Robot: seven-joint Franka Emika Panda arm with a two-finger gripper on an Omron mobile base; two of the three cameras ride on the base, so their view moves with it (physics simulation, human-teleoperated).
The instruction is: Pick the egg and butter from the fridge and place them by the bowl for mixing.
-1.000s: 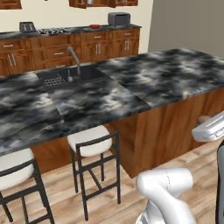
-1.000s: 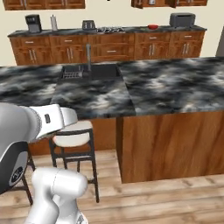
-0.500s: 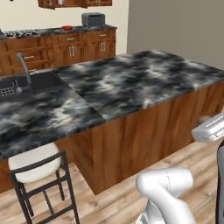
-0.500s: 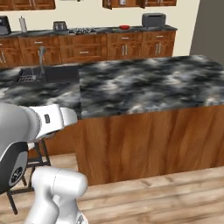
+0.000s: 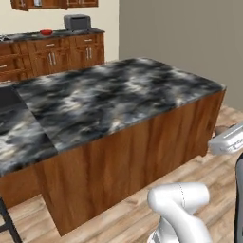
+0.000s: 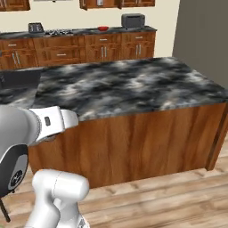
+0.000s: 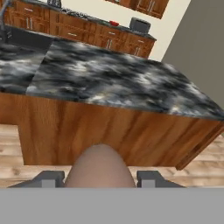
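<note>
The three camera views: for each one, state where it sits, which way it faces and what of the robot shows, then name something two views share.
Left base view: behind the arm's left, facing the marble island; white arm lower right.
Right base view: behind its right, facing the island; arm lower left.
Hand view: on the hand, looking along the end effector shut on the egg.
Shared: the island, and the red bowl on the back counter.

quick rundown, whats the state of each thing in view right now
small brownish rounded egg: held between the two dark finger tips, off any surface
gripper: shut on the egg
black-and-grey marble island counter: bare top where it shows
small red bowl: sitting on the far wooden counter
grey boxy appliance: standing on the far counter beside the red bowl
brown wooden cupboards: doors open on an upper one, the rest closed
</note>
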